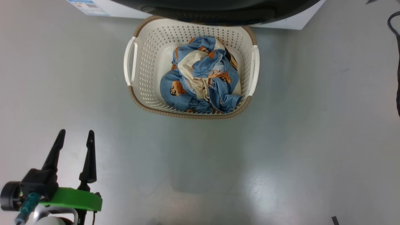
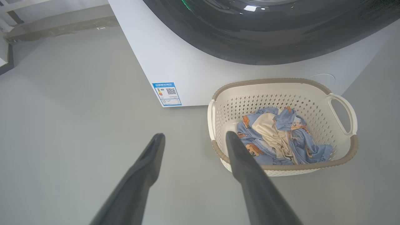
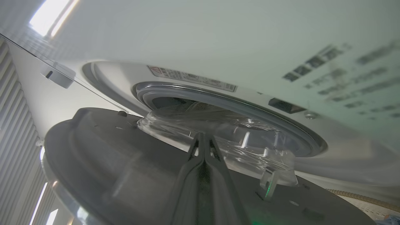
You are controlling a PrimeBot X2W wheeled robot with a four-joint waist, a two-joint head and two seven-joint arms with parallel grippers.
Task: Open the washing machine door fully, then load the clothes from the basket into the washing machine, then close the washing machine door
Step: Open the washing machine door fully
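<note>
The washing machine door (image 3: 125, 156) stood ajar. In the right wrist view its dark inner face swung out from the front of the washing machine (image 2: 175, 62), and its clear glass bowl (image 3: 237, 140) was only partly out of the grey gasket (image 3: 275, 120). The right gripper (image 3: 203, 137) lay along that inner face with its jaws pressed together and holding nothing. Its tips sat at the foot of the bowl, seemingly touching it, though contact could not be confirmed.

The step in hand looked like pushing the door fully open. It would go best with the closed fingers used as a flat pusher on the dark rim rather than on the slick, curved glass, where they could skid. The push should follow the door's own arc and carry on until the opening was wholly clear.

From the head camera, the door's black rim overhung the far edge of the basket (image 1: 147, 62), which stood on the floor just in front of the machine. The door's sweep therefore needed watching so that it did not catch the woven-look rim. The bear-print clothes (image 1: 200, 75) lay heaped inside the basket, untouched.

The left gripper (image 1: 76, 134) hovered over bare floor, well apart from the basket, with its jaws wide and empty. It was best held there until the door was fully open.
</note>
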